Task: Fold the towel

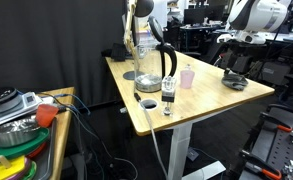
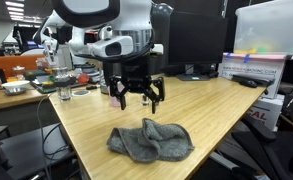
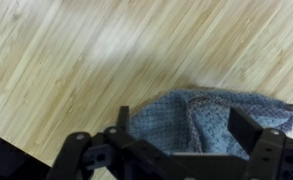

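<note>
A grey towel point(image 2: 151, 140) lies crumpled and partly doubled over on the wooden table point(image 2: 216, 110), near its front edge. It also shows in the wrist view point(image 3: 201, 118), with a folded ridge down its middle, and as a dark heap in an exterior view point(image 1: 236, 82). My gripper point(image 2: 136, 95) hangs open and empty a little above the table, just behind the towel. In the wrist view the two black fingers point(image 3: 186, 125) straddle the towel's near part without touching it.
At the table's other end stand a black kettle point(image 1: 164, 62), a glass jar point(image 1: 143, 55), a pink cup point(image 1: 187, 77) and a small bottle point(image 1: 169, 92). A side table holding bowls point(image 1: 16, 110) stands beyond. A clear plastic bin point(image 2: 254, 60) sits at the back.
</note>
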Robot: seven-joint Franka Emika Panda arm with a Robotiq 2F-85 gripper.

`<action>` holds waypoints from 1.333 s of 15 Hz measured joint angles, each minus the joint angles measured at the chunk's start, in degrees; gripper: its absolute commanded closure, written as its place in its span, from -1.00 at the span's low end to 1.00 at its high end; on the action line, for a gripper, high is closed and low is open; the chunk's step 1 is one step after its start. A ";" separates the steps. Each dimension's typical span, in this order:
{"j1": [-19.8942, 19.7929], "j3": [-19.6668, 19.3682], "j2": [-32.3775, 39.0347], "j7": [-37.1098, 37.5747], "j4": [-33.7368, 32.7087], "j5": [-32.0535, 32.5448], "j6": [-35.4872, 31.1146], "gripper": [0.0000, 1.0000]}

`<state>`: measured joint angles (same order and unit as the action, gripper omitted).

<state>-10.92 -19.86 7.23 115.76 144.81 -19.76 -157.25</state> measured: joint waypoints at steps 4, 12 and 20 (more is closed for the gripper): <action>0.03 0.27 1.97 4.19 -1.72 0.00 0.37 -1.00; 0.03 0.29 3.95 10.53 -3.90 0.03 4.52 -1.00; 0.03 0.29 3.96 11.19 -4.51 0.02 5.39 -1.00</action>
<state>-10.89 -19.57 11.19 126.95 140.30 -19.74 -151.86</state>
